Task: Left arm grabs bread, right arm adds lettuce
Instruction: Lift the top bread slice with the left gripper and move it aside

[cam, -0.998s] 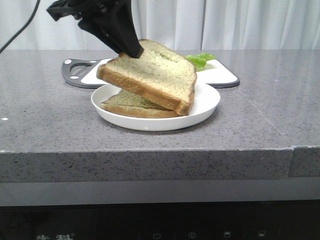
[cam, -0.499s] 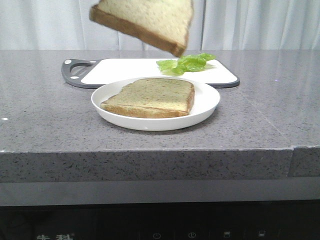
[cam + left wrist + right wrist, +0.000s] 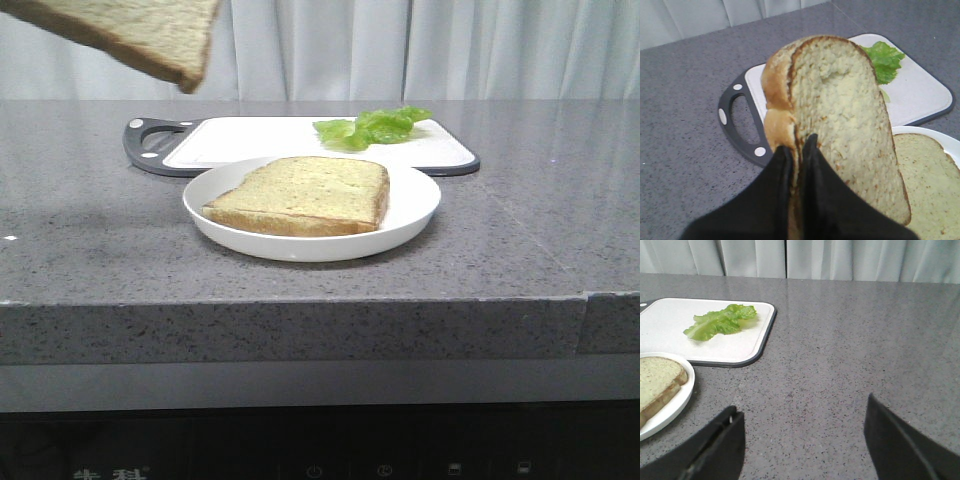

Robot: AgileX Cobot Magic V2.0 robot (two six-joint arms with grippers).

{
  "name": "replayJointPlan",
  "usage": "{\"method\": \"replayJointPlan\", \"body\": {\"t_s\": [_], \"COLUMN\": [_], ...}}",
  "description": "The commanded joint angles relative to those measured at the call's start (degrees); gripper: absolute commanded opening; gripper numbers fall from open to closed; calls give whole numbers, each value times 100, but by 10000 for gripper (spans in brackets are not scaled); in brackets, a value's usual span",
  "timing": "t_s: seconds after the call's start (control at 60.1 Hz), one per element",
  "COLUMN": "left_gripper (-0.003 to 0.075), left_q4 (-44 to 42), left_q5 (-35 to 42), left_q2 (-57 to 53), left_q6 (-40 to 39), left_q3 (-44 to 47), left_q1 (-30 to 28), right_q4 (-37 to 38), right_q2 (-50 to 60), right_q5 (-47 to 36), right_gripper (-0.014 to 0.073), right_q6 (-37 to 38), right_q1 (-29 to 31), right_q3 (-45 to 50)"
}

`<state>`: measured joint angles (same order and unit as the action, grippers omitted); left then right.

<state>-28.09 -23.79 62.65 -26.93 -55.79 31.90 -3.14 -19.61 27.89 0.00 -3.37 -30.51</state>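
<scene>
We see the left gripper [image 3: 796,150] pinched shut on the upper crust edge of the bread [image 3: 840,120], which extends down from the fingers and, in the front view, hangs high at the upper left, clear of the counter [image 3: 520,220]; the right gripper [image 3: 802,432] hovers wide open and empty over bare stone; the lettuce [image 3: 372,127] lies on the white cutting board [image 3: 250,140], just behind the white plate [image 3: 410,215] holding the thinner slice [image 3: 300,195]; pale curtains [image 3: 400,45] hang behind.
</scene>
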Motion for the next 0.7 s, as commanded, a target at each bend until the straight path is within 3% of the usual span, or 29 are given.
{"method": "replayJointPlan", "body": {"t_s": [0.0, 0.316, 0.516, 0.682], "left_gripper": [-21, -21, -21, -20], "left_q4": [-658, -1213, -1385, -1327], "left_q5": [696, 691, 664, 687], "left_q2": [-630, -2167, -2693, -2708], "left_q6": [-724, -1415, -1577, -1577], "left_q3": [318, 1610, 1922, 1949], "left_q1": [29, -7, -98, -98], "right_q4": [60, 60, 60, 67], "right_q2": [-88, -488, -1629, -2938], "right_q5": [-513, -688, -1507, -1586], "right_gripper": [520, 520, 520, 520], "right_q6": [0, -31, -72, -109], "right_q1": [47, 47, 47, -57], "right_q3": [-208, -208, -341, -947]}}
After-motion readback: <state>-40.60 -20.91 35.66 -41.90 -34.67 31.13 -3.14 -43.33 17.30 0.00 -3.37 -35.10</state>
